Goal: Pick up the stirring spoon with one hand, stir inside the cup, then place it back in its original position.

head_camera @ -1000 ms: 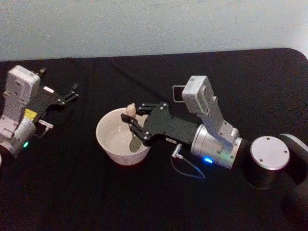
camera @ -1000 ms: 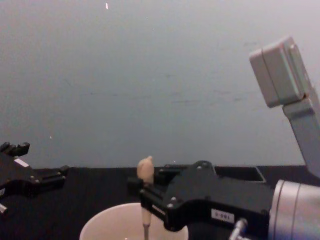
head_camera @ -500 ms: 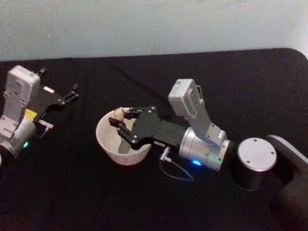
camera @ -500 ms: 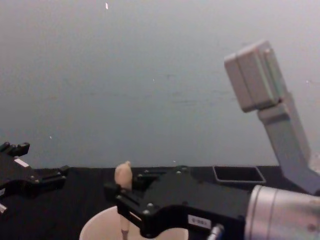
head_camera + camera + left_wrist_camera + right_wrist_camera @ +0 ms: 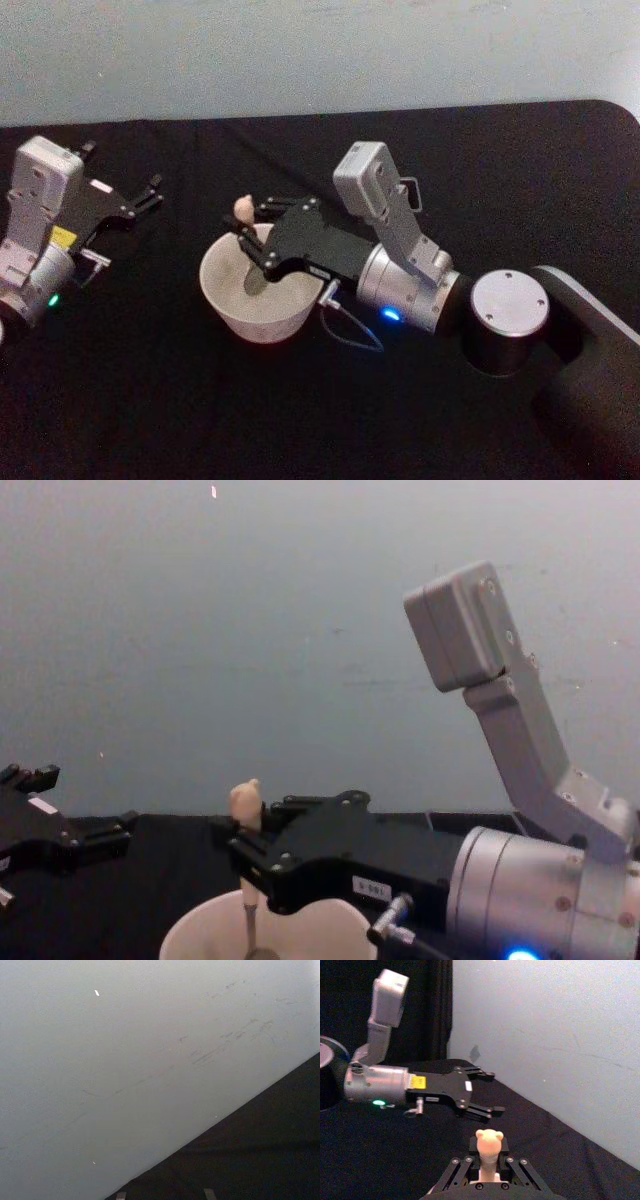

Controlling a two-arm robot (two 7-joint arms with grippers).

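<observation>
Over the cup, head view: right gripper (image 5: 252, 248) with black linked fingers, pinched tight on the small stirring spoon with a cream-beige knobbed handle and thin metal neck (image 5: 242, 209); holds it near upright, bowl end down inside the wide round cream-white cup (image 5: 222, 300) on the black table (image 5: 150, 400).
Far left, head view: left gripper (image 5: 153, 194), parked well apart from the cup, fingers spread, holding nothing.
Left wrist view: pale grey wall (image 5: 125, 1050) above a wedge of black table.
Right wrist view: knob of the handle standing just above the closed fingers; left gripper beyond, gaping and empty.
Chest view: handle upright, neck dropping past the rim into the cup; top of the bowl just in sight.
Step in hand: stirring, judged from the spoon dipped inside the cup.
Next move: probably calls for rounding off the stir, lifting straight up clear of the rim, carrying across to the dark grey square holder, and letting go only once seated there.
</observation>
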